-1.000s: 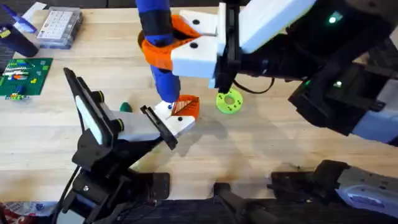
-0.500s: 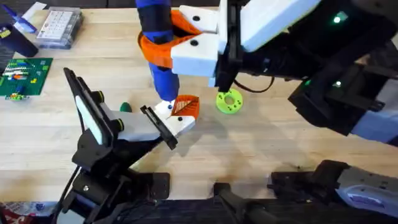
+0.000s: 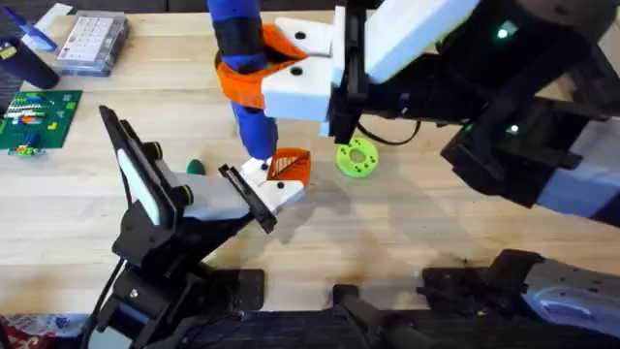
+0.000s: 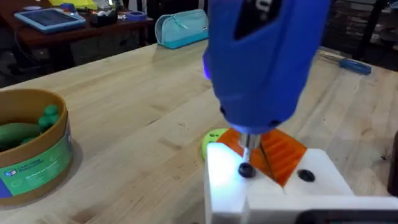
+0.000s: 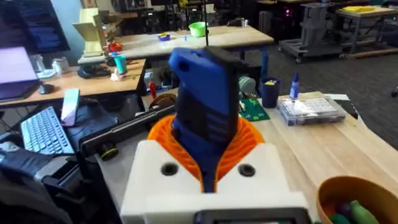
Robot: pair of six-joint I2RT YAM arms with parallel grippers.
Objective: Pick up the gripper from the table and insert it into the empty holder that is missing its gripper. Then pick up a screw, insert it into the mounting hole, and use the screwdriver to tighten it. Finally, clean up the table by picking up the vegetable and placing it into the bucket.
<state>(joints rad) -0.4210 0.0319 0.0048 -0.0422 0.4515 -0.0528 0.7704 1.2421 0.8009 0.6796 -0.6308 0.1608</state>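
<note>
Overhead: the right gripper (image 3: 291,73) clamps the screwdriver (image 3: 244,78) upright over the holder (image 3: 263,192), which is part of the left gripper (image 3: 254,199); the vegetable (image 3: 196,167) lies at nine o'clock. Left wrist: the tip meets a screw (image 4: 245,169) beside the gripper (image 4: 273,152); the bucket (image 4: 37,155) stands at nine o'clock.

The screwdriver (image 3: 244,78) is bright blue with a dark band near the top, ending in a thin silvery tip with a black screw head (image 4: 246,170) beneath it. The right gripper (image 3: 305,68) has white fingers with orange ribbed pads wrapped round the blue handle. The holder (image 3: 266,194) is white with a black edge strip, and the gripper (image 3: 289,167) seated in it is orange with dark ribbed stripes. At three o'clock from it lies a lime-green ring (image 3: 356,158) with holes; at nine o'clock, the dark green vegetable (image 3: 196,167). The bucket (image 4: 37,158) has a yellow-orange rim and green label band. The table (image 3: 407,223) is pale wood grain.
</note>
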